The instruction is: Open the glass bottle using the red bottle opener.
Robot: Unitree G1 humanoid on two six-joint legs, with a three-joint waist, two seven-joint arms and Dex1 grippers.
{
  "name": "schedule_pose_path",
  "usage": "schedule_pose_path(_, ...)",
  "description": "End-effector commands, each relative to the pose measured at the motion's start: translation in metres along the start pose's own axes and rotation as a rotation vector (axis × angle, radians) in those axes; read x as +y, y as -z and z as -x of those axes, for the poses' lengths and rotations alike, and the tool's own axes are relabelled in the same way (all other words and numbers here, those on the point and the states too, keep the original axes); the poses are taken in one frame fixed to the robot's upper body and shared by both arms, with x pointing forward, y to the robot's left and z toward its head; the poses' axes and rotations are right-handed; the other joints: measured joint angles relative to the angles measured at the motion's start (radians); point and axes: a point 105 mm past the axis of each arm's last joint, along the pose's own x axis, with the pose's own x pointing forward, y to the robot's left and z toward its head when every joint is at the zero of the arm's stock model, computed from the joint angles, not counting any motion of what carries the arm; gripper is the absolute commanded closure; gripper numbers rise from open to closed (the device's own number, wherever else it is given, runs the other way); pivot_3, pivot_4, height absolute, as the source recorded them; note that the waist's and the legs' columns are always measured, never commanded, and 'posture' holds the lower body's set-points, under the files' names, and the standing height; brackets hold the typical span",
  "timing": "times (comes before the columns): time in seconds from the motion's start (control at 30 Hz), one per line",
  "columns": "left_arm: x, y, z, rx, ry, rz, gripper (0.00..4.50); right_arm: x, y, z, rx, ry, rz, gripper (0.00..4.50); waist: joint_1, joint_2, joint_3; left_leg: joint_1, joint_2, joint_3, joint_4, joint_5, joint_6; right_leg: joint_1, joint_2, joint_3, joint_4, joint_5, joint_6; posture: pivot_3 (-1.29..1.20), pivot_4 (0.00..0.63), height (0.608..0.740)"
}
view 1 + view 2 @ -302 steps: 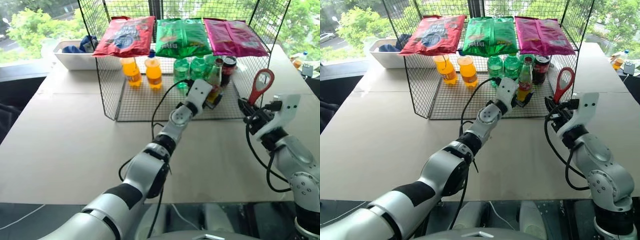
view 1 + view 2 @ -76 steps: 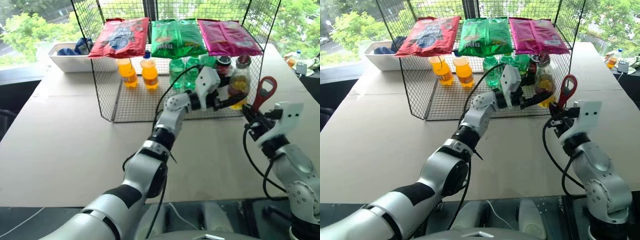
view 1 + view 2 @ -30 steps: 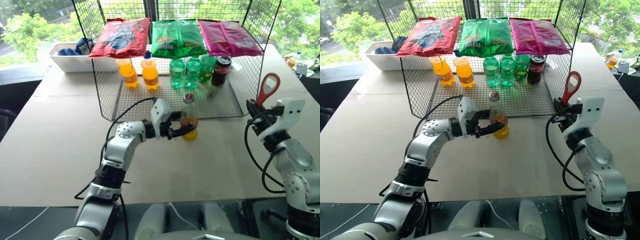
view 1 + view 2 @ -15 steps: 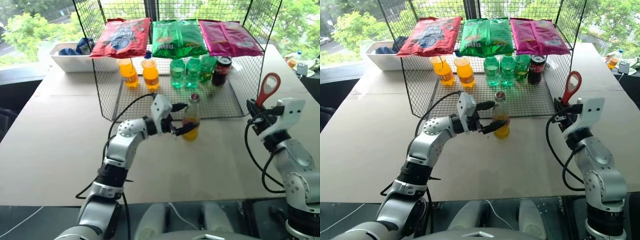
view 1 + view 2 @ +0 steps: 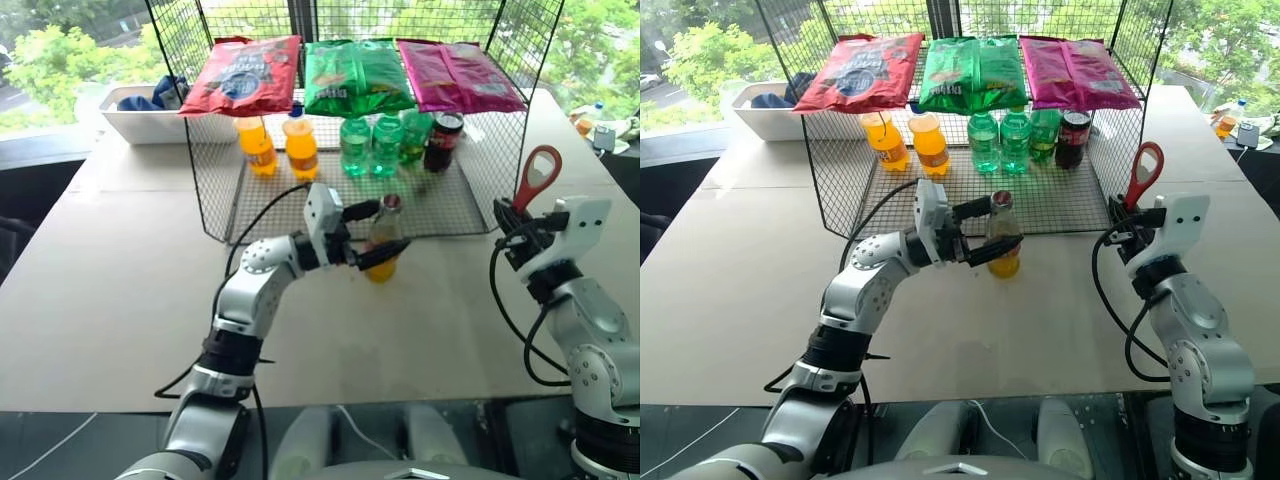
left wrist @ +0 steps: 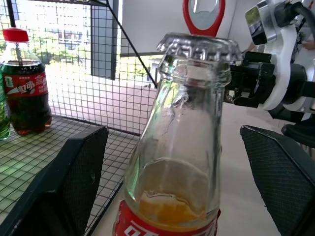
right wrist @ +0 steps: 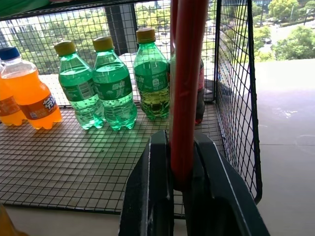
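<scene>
The glass bottle [image 5: 383, 243] stands upright on the table just in front of the wire rack, with orange drink in its lower half and its crown cap [image 6: 199, 46] on. My left gripper [image 5: 383, 230] is open at neck height. One finger [image 6: 74, 182] stands on each side of the bottle, and neither touches the glass. Off to the right, my right gripper [image 5: 515, 228] is shut on the handle of the red bottle opener [image 5: 535, 175]. The opener stands upright with its loop head on top, well apart from the bottle. The right wrist view shows the opener [image 7: 184, 83] clamped edge-on between the fingers.
A wire rack [image 5: 215, 190] stands behind the bottle. It holds two orange plastic bottles [image 5: 300, 145], green bottles [image 5: 370, 145] and a dark cola bottle [image 5: 440, 140], with snack bags [image 5: 355, 75] on its top shelf. A white bin [image 5: 140, 110] sits at the back left.
My left gripper has let go of the bottle's body, spread wide and risen to neck height. The bottle stays standing. The right arm and opener have not moved.
</scene>
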Motion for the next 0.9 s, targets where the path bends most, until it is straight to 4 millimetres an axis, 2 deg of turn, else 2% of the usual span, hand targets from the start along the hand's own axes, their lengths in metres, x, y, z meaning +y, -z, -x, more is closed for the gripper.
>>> schedule_pose_path(0.03, -0.006, -0.01, -0.002, -0.05, 0.029, -0.034, 0.07, 0.0, -0.016, 0.001, -0.055, -0.007, 0.031, 4.5, 0.0, 0.0, 0.0, 0.0, 0.0, 0.0, 0.0, 0.0, 0.0, 0.0, 0.0, 0.0, 0.0, 0.0, 0.0, 0.0, 0.15, 0.74)
schedule_pose_path(0.27, 0.0, -0.009, -0.004, -0.087, -0.01, -0.128, 0.07, 0.0, -0.017, 0.001, -0.051, -0.01, 0.039, 4.5, 0.001, 0.0, 0.0, 0.0, 0.0, 0.0, 0.0, 0.0, 0.0, 0.0, 0.0, 0.0, 0.0, 0.0, 0.0, 0.0, 0.15, 0.74)
schedule_pose_path(0.4, 0.002, 0.0, -0.004, -0.097, -0.025, -0.121, 0.07, -0.001, -0.019, 0.0, -0.048, -0.017, 0.048, 4.5, 0.001, 0.0, 0.0, 0.0, 0.0, 0.0, 0.0, 0.0, 0.0, 0.0, 0.0, 0.0, 0.0, 0.0, 0.0, 0.0, 0.15, 0.74)
schedule_pose_path(0.9, -0.002, 0.001, -0.007, -0.188, -0.026, -0.107, 0.07, -0.003, -0.026, -0.002, -0.039, -0.041, 0.079, 4.5, 0.001, 0.0, 0.0, 0.0, 0.0, 0.0, 0.0, 0.0, 0.0, 0.0, 0.0, 0.0, -0.001, 0.0, 0.0, 0.0, 0.15, 0.74)
